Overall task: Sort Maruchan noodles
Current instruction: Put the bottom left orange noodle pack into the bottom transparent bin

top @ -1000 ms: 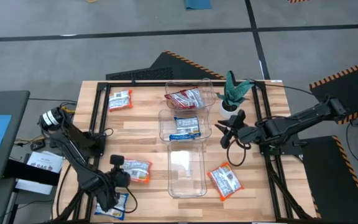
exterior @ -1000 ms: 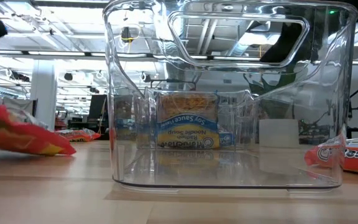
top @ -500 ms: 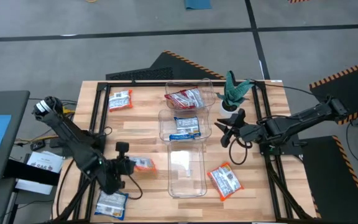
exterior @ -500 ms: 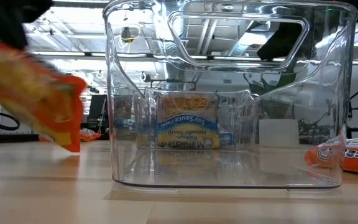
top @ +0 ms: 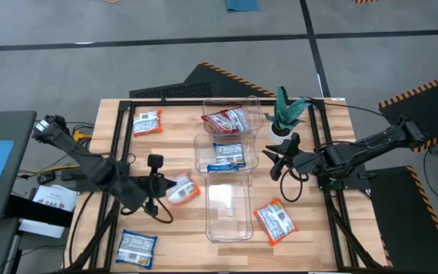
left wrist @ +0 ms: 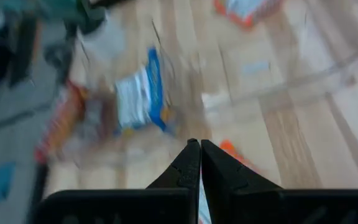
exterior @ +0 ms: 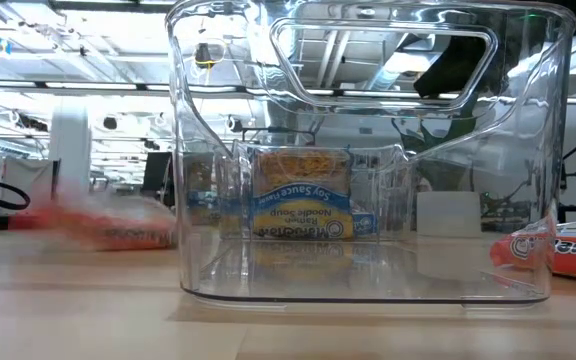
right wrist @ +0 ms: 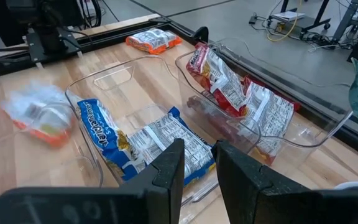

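Observation:
My left gripper is shut on nothing, above a loose orange Maruchan packet, just left of the empty near bin; the low view shows that packet as an orange blur. The middle bin holds a blue-and-white packet, and the far bin holds red packets. Lying flat on the table are an orange packet far left, another orange one near right, and a blue one near left. My right gripper waits open, right of the middle bin. My left gripper has nothing between its two shut fingers, coming roughly level from the table's left. A strip of orange wrapper shows beside the fingertips. Blur hides whether the packet is clear of the table.
Three clear bins stand in a row from far to near down the table's middle. A small green plant in a white pot stands right of the far bin. Black frame rails run along the table's left and right sides.
My left gripper has lifted the orange packet off the table at the near left and carried it toward the far edge and a little right, up beside the near bin. The blue packet at the near left stays put. My right arm has kept still.

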Robot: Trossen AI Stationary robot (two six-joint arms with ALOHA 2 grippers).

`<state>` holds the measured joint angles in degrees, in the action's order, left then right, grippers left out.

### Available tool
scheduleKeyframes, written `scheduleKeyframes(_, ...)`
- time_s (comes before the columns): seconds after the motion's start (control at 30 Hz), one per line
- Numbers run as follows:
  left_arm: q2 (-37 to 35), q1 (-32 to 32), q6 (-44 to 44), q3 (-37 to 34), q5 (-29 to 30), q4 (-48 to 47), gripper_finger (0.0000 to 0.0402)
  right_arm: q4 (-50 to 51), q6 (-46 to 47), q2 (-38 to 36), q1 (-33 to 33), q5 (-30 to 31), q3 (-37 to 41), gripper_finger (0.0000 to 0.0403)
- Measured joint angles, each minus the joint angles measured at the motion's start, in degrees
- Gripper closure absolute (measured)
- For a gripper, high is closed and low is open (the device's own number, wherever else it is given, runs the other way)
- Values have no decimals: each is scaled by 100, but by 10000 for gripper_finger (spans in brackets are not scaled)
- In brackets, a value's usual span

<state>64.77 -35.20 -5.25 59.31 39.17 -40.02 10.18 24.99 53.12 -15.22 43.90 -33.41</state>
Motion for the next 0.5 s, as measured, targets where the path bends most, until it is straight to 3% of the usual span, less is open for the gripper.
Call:
scheduleKeyframes(0.23,318,102,877,1269,97,-196,401,-6,0,0,0,-4,0,285)
scheduleKeyframes(0.5,380,479,-39,1234,-166,-880,380,3,0,0,0,-35,0,285)
